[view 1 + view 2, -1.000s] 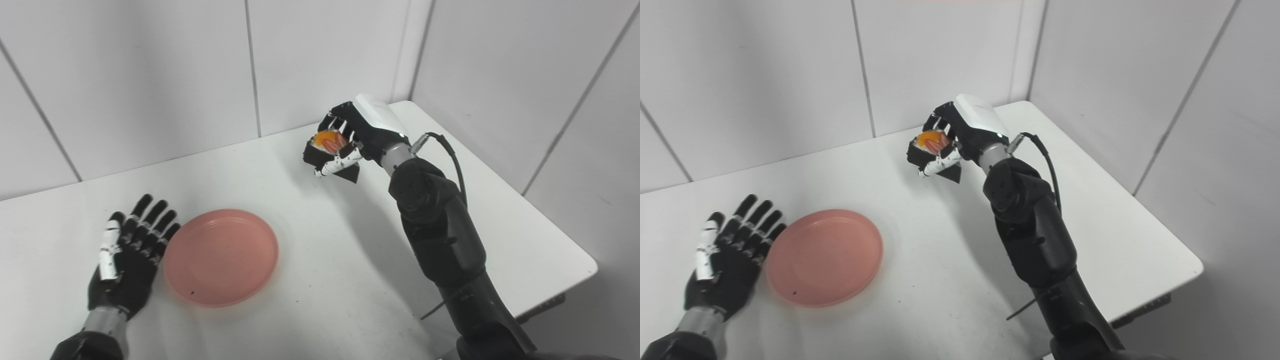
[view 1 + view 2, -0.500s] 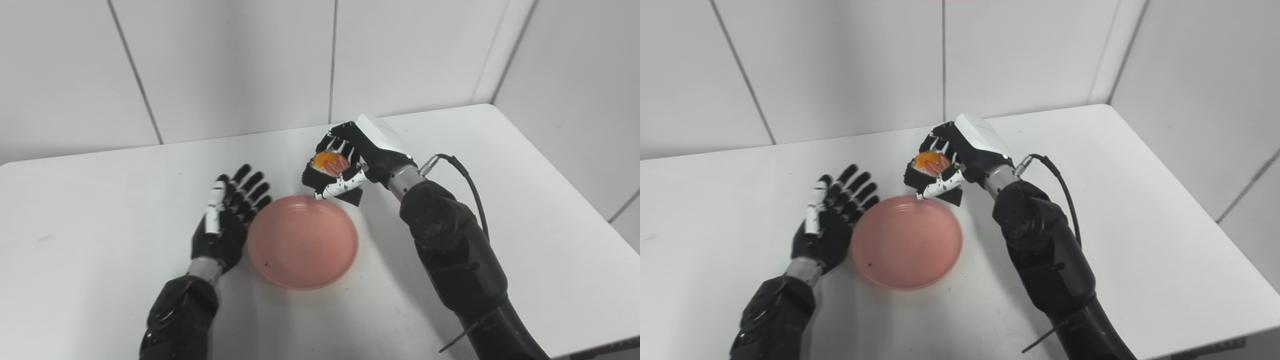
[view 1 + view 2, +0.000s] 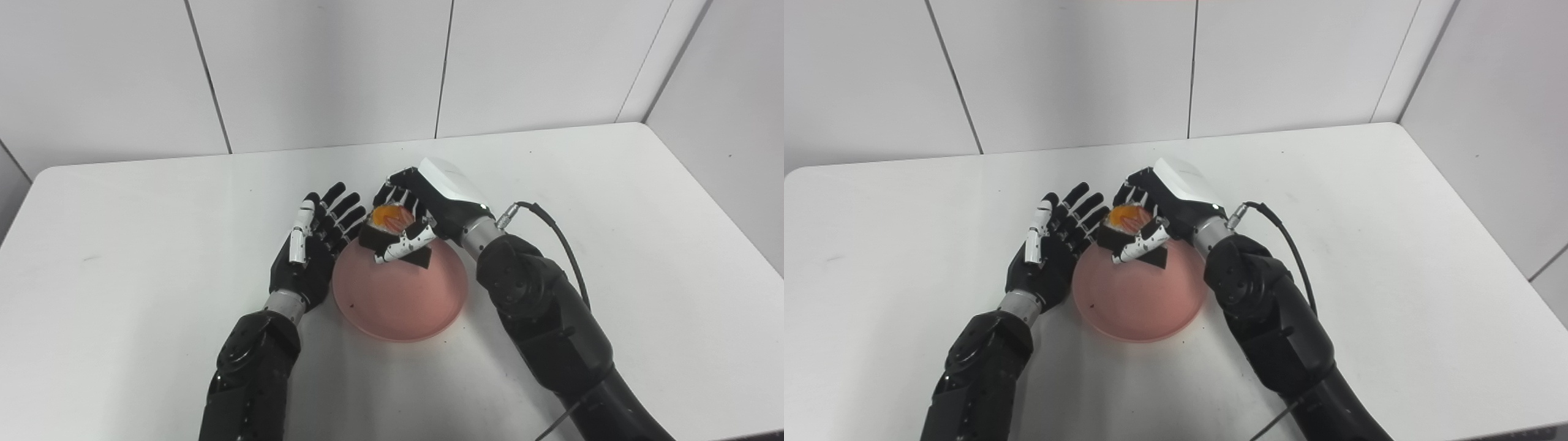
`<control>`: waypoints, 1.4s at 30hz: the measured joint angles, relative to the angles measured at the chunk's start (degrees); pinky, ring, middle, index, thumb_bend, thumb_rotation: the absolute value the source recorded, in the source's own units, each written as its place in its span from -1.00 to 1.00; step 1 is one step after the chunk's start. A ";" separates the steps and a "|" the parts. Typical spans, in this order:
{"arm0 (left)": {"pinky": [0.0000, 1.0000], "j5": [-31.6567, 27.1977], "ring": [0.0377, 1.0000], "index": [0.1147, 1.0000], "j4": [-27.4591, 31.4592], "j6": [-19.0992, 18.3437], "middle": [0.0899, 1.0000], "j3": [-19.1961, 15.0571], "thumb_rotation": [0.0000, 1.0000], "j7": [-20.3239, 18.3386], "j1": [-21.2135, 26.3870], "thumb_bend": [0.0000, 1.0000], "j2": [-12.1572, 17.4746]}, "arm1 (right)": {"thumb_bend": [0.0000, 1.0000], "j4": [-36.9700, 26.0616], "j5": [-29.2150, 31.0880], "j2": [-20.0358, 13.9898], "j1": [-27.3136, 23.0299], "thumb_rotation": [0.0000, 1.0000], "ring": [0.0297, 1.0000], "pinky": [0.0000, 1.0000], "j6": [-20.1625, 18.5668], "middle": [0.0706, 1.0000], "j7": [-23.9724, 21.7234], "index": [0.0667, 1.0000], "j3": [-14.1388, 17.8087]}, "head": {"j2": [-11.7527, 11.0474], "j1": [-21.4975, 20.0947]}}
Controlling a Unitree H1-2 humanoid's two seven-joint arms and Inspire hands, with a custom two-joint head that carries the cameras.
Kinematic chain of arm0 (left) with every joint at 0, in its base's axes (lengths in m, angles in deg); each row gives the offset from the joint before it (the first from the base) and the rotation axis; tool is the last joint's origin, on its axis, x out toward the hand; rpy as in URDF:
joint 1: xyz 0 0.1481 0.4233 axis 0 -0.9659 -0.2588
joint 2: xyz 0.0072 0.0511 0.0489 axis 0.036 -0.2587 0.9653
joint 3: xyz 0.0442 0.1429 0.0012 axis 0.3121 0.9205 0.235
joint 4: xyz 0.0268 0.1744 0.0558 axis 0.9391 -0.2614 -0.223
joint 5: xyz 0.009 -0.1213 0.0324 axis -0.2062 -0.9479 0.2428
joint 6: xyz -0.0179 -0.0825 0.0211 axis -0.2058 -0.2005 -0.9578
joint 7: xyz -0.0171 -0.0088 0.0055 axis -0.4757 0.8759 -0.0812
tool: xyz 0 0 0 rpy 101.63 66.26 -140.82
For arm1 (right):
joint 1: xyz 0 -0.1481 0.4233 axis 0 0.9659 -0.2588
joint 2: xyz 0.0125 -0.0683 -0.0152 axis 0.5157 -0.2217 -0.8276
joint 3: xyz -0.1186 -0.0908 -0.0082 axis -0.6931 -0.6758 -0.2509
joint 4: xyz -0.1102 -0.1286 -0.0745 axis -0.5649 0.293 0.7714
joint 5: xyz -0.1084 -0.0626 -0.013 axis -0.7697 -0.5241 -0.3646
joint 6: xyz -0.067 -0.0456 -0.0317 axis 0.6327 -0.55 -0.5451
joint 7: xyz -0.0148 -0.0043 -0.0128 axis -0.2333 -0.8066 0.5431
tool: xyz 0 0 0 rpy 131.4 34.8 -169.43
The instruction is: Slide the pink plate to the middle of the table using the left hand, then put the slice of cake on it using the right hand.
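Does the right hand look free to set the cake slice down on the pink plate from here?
Probably yes: the right hand holds the cake slice over the pink plate, which is bare.

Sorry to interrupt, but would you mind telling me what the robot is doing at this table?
The robot's right hand holds a dark slice of cake with an orange topping over the far edge of a round pink plate, not yet set down. The left hand rests open against the plate's left rim. The plate sits near the middle of the white table.
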 measured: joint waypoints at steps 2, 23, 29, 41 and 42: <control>0.76 -0.01 0.74 0.70 0.05 -0.01 0.71 -0.02 1.00 0.00 0.01 -0.24 0.00 | 0.03 0.44 0.01 -0.02 0.19 -0.75 -0.22 -0.25 0.20 -0.14 0.01 -0.10 -0.65 | 0.00 0.00; 0.78 0.06 0.78 0.74 0.57 -1.36 0.75 0.37 1.00 -0.03 0.16 -0.23 0.23 | 0.04 3.92 -0.83 -2.01 4.65 -1.00 -0.29 -0.42 3.28 -0.25 3.74 0.01 -4.05 | 1.41 -0.71; 0.78 0.11 0.78 0.73 0.58 -1.44 0.75 0.34 1.00 -0.08 0.15 -0.24 0.24 | 0.04 4.18 -1.44 -1.92 4.91 -1.00 -0.24 -0.37 3.49 -0.23 5.16 0.01 -4.84 | 1.41 -0.97; 0.76 0.17 0.78 0.79 0.32 -1.45 0.80 0.40 1.00 -0.17 0.24 -0.25 0.43 | 0.84 -0.97 -4.05 -5.54 4.98 0.90 0.94 0.71 3.41 0.97 -1.54 0.98 -8.87 | 0.79 -1.41; 0.77 0.16 0.78 0.80 0.36 -1.48 0.80 0.43 1.00 -0.20 0.24 -0.25 0.53 | 0.87 -1.67 -4.01 -6.33 4.78 0.91 0.96 0.74 3.34 0.98 -3.59 0.98 -9.37 | 0.79 -1.41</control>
